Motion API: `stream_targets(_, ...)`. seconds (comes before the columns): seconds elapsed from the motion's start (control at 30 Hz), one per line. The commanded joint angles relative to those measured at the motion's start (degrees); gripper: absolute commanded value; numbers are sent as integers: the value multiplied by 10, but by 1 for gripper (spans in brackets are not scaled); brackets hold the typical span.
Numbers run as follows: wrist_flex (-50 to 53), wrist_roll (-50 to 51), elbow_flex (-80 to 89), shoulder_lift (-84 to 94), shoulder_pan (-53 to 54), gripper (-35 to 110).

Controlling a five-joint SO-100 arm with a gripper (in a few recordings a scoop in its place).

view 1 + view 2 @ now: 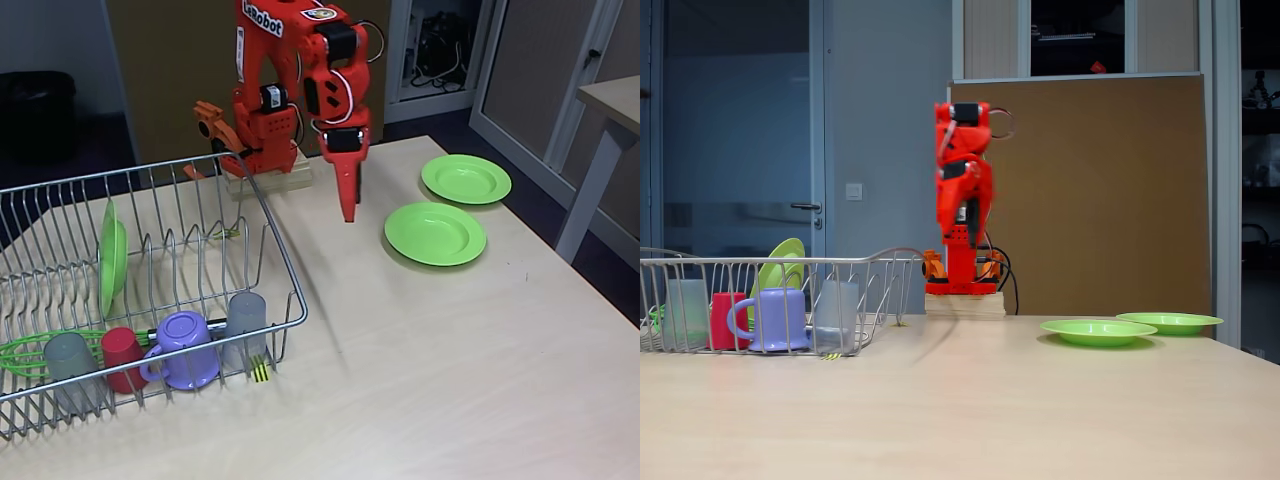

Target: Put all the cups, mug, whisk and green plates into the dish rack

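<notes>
The orange arm's pincer is seen pointing straight down, raised above the pale surface between the dish rack and the nearer green plate. Its fingers are partly open, with nothing held and nothing touched. In the other fixed view the pincer is seen hanging well above the surface, in front of the arm's own base.

Two green plates lie flat on the surface to the right of the pincer: the nearer one and a second plate just behind it, close together but apart. A third green plate is stood on edge among the prongs in the rack's left half.

Along the rack's front wall a grey cup, the red cup, the lavender mug and a second grey cup are lined up. The whisk is laid behind them, its green loops showing at the left end.

Between the pincer and the plates, bare surface is seen.
</notes>
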Motion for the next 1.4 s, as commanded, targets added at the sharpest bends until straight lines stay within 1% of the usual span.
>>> stream_targets(0.0,-37,133,-11,-37,-71,35)
stream_targets(0.2,-119,256,-44,-147,-151,35)
stream_targets(0.4,-224,342,-26,-225,-203,36)
stream_targets(0.53,-293,365,-6,-254,-216,37)
stream_targets(0.67,-335,385,4,-280,-222,37)
stream_targets(0.93,-410,383,53,-290,-215,36)
stream_targets(1.17,-515,398,93,-325,-214,34)
stream_targets(1.23,-547,410,104,-338,-216,32)
stream_targets(1.37,-613,425,129,-364,-213,23)
